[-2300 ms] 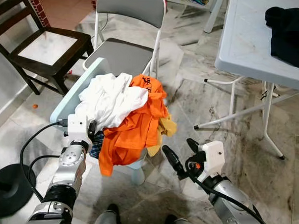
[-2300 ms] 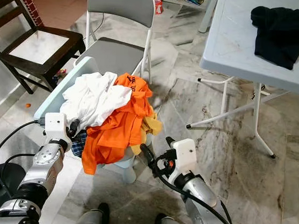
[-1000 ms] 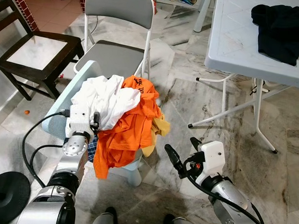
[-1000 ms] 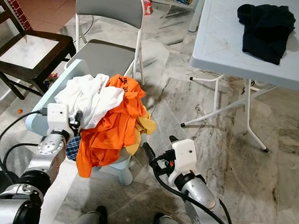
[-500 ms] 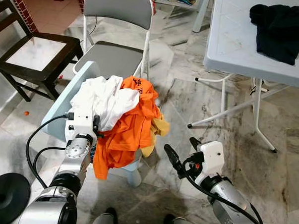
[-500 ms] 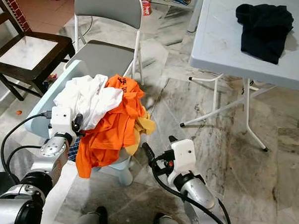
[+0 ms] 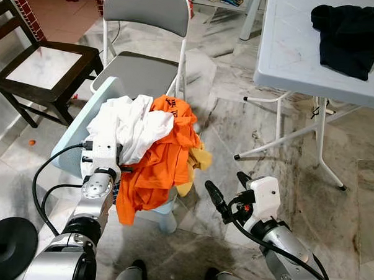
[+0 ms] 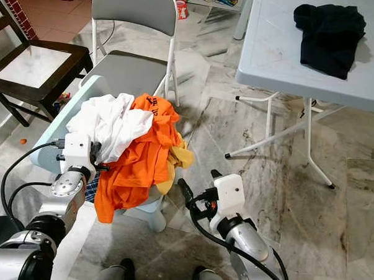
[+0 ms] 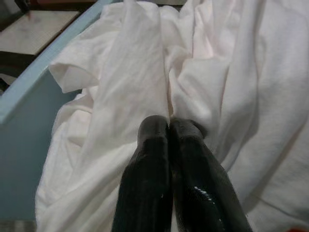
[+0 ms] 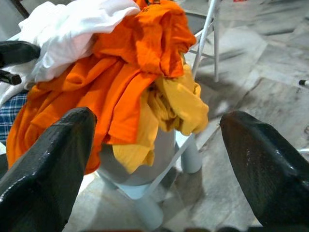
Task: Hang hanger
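A heap of clothes lies on a light-blue plastic chair (image 7: 81,128): a white shirt (image 7: 132,122) on top, an orange shirt (image 7: 164,157) draped over the front, and a yellow cloth (image 7: 200,158) at its right side. My left gripper (image 9: 168,123) is shut, its tips pressed into a fold of the white shirt (image 9: 145,63) at the heap's left side. I cannot tell if cloth is pinched. My right gripper (image 7: 227,186) hovers low to the right of the heap, open wide, with nothing between its fingers (image 10: 53,159).
A grey folding chair (image 7: 140,70) stands right behind the heap, with a dark wooden chair (image 7: 48,59) to its left. A white plastic table (image 7: 302,52) at the right carries a black garment (image 7: 347,32). A black round base (image 7: 8,244) sits at lower left.
The view has shifted a little. My left gripper has come up and in against the white shirt. The right arm has hardly moved.
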You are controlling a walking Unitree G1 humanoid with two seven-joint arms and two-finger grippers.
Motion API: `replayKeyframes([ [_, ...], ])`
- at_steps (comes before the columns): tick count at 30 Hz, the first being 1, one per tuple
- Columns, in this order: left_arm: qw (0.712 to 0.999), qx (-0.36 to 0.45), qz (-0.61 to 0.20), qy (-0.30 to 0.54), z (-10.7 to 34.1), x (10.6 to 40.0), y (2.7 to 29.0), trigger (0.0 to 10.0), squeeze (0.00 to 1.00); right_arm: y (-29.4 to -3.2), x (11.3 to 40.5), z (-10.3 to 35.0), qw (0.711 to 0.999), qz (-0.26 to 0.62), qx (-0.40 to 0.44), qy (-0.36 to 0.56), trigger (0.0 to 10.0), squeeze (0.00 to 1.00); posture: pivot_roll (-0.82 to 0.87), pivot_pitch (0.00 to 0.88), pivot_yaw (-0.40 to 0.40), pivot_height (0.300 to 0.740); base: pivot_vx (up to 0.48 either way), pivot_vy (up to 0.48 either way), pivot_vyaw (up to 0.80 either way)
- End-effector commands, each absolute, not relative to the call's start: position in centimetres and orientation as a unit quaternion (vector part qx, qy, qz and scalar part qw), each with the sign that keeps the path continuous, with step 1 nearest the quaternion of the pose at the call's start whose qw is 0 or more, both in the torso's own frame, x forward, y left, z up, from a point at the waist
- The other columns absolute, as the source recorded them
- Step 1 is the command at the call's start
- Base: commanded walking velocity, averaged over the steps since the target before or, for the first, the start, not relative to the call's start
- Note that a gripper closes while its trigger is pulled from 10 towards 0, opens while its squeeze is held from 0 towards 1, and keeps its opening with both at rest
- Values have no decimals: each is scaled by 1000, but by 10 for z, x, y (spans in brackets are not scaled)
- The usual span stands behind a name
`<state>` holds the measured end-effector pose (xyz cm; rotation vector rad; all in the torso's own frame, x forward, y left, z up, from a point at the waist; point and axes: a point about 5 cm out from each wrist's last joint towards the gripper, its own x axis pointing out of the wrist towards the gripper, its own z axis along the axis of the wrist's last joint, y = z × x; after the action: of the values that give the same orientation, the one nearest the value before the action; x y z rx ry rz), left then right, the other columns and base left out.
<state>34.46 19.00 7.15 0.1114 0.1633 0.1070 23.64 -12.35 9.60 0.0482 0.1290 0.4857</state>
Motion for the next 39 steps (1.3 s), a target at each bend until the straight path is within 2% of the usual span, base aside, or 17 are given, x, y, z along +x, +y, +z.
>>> replayKeyframes([
  [1,994,75,63,47,83,348,192,0,0,-123,233,92,966,246,27,74,10000,0,-117,230,-5,740,0,0,0],
  [2,994,91,59,10,95,352,189,0,0,-123,233,92,966,246,25,74,10000,0,-114,230,-5,740,0,0,0],
  [6,994,92,43,-32,110,356,180,0,0,-124,233,92,967,243,25,73,10000,0,-111,229,-8,740,0,0,0],
  [12,986,75,-53,-136,154,366,132,0,0,-121,237,93,967,243,24,69,10000,0,-102,223,-10,740,0,0,0],
  [13,980,72,-92,-162,165,365,114,0,0,-122,238,94,968,241,22,68,10000,0,-102,223,-10,740,0,0,0],
  [15,977,71,-106,-170,168,365,107,0,0,-122,238,94,968,241,22,68,10000,0,-102,223,-10,740,0,0,0],
  [17,965,49,-170,-196,180,357,79,0,0,-123,239,94,970,235,22,65,10000,0,-102,223,-4,740,0,0,0],
  [19,960,44,-188,-203,183,353,70,0,0,-123,239,94,970,234,22,65,10000,0,-102,225,1,740,0,0,0],
  [24,958,48,-226,-169,165,345,58,0,0,-121,238,92,970,233,24,67,10000,0,-103,225,2,740,0,0,0],
  [31,957,58,-284,-26,104,323,75,0,0,-122,236,90,970,231,24,69,10000,0,-108,229,6,740,0,0,0],
  [32,945,85,-312,35,79,312,82,0,0,-122,236,90,970,231,24,70,10000,0,-105,229,3,740,0,0,0],
  [33,945,85,-312,35,79,312,82,0,0,-122,236,90,970,231,24,70,10000,0,-105,229,3,740,0,0,0],
  [34,931,108,-337,87,58,300,91,0,0,-122,236,90,970,232,22,70,10000,0,-100,229,1,740,0,0,0],
  [36,909,149,-362,141,34,286,102,0,0,-121,237,90,969,234,22,70,10000,0,-96,228,-4,740,0,0,0],
  [38,891,203,-371,164,19,276,113,0,0,-120,238,90,968,240,19,70,10000,0,-94,227,-8,740,0,0,0],
  [39,889,219,-366,168,17,274,116,1608,0,-119,239,90,968,242,17,69,10000,0,-92,226,-11,740,0,0,0],
])
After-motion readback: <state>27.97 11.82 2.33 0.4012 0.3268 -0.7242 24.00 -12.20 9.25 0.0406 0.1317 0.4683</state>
